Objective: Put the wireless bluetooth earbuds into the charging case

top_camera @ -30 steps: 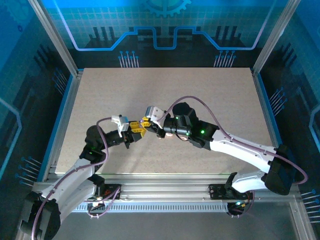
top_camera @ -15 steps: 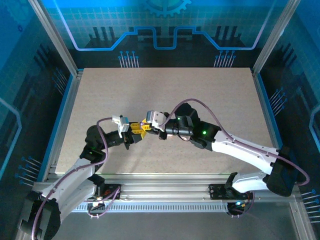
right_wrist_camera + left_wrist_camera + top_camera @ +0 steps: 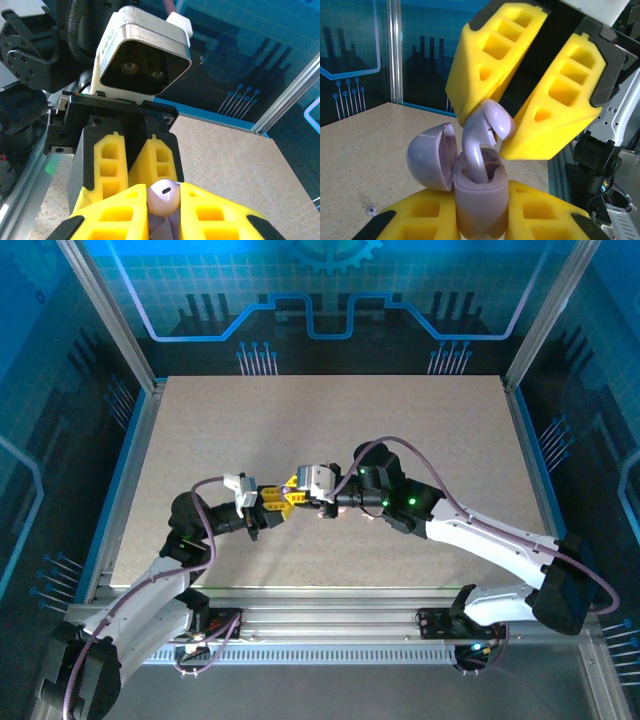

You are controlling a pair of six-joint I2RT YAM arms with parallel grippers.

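**Operator:** State of the end effectors, left to right?

**Technician:** Left gripper (image 3: 272, 502): clenched on the lilac charging case (image 3: 481, 205), held clear of the table, above its near half and a little left of the middle. The case stands upright, with its lid (image 3: 427, 157) hinged open to the left. Right gripper (image 3: 489, 134): pinched on the head of one lilac earbud (image 3: 475, 150), reaching in from above. The two sets of yellow fingers nearly meet.

**Operator:** Where is the earbud relative to the case?

**Technician:** Stem down, with its tip inside the case's opening. The head is above the rim and tilted to the right. By my reading, it is not seated.

**Operator:** Step in hand?

**Technician:** Insertion of this earbud. Next move, as I judge it: press down along the line of the stem until the head drops into its socket, then let go and withdraw upward. Keep the left grip steady, since a sideways push could jam the stem against the wall or twist the case. I cannot tell whether a second bud already sits inside.

**Operator:** Surface and surroundings?

**Technician:** Table (image 3: 420, 430): flat, beige and speckled, bounded by an aluminium frame (image 3: 108, 320). Blue panels (image 3: 330, 300) printed with circuit lines close the back and sides. A tiny pale object (image 3: 370, 210) lies on the table; too small to identify
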